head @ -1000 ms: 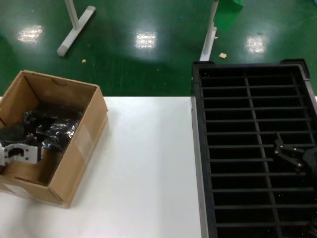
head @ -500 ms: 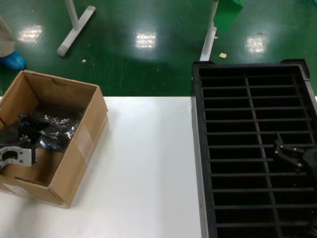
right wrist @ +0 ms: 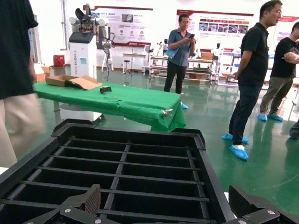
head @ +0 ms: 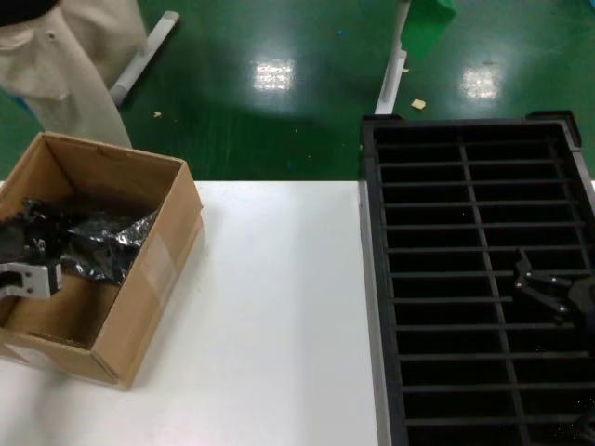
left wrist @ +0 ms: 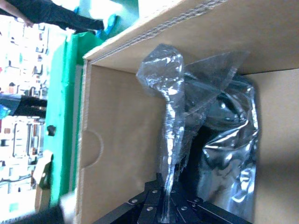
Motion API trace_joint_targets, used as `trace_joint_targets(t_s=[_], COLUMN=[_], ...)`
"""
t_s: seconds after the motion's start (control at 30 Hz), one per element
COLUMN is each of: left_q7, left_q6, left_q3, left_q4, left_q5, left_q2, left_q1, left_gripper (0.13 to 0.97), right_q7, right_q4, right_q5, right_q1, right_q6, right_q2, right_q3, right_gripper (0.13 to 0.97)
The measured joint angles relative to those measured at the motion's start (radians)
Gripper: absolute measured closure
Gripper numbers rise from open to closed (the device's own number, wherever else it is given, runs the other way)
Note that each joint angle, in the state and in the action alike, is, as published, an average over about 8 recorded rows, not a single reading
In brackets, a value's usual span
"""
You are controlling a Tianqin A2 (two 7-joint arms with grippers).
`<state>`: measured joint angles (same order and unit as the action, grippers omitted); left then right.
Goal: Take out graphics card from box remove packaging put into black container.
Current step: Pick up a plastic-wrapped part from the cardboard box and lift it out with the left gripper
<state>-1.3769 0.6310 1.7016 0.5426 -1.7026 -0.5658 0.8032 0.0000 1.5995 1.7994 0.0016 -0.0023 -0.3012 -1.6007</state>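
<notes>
The brown box [head: 153,260] stands open on the table's left side. Inside it lies the crinkly grey-silver packaging [head: 98,243]. My left gripper [head: 33,265] reaches into the box at its left wall. The left wrist view shows that gripper [left wrist: 170,205] shut on a twisted edge of the packaging [left wrist: 187,116], which rises from the jaws against the box wall [left wrist: 121,140]. The graphics card is hidden by the bag. My right gripper [head: 525,279] hovers open over the black container [head: 465,186], whose slots [right wrist: 140,163] lie below its spread fingers [right wrist: 91,198].
The white table [head: 279,307] stretches between box and crate. A person in beige trousers [head: 65,65] stands just behind the box. White stand legs [head: 395,65] rest on the green floor. Several people [right wrist: 252,70] and a green-covered table [right wrist: 117,100] lie beyond the crate.
My left gripper has drawn toward the box's left wall, pulling the bag up and leftward. A person has walked in behind the box. The right arm has not moved.
</notes>
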Motion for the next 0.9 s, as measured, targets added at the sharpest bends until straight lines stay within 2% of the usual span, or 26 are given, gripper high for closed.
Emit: trace_joint_targets(t_s=[0.27, 0.57, 0.73, 0.9], left_q7=[0.185, 0.387, 0.489, 0.568], left_q6=[-0.009, 0.006, 0.027, 0.056], left_q3=[0.014, 0.005, -0.026, -0.091], left_q4=[0.208, 0.449, 0.578, 0.707], left_q5=[0.024, 0.035, 0.016, -0.028], left_q2=[-0.075, -0.199, -0.276, -0.357], left_q1=[-0.095, -0.200, -0.267, -0.355], left_gripper=[0.955, 0.955, 0.955, 0.955], right_q7=[0.000, 0.000, 0.000, 0.000], right_q4=[0.000, 0.000, 0.000, 0.000], right_q5=[0.000, 0.000, 0.000, 0.000], right_q1=[0.000, 0.000, 0.000, 0.000], right_q6=[0.000, 0.000, 0.000, 0.000], right_q2=[0.000, 0.000, 0.000, 0.000], right_q3=[0.000, 0.000, 0.000, 0.000], right_gripper=[0.129, 0.129, 0.129, 0.129])
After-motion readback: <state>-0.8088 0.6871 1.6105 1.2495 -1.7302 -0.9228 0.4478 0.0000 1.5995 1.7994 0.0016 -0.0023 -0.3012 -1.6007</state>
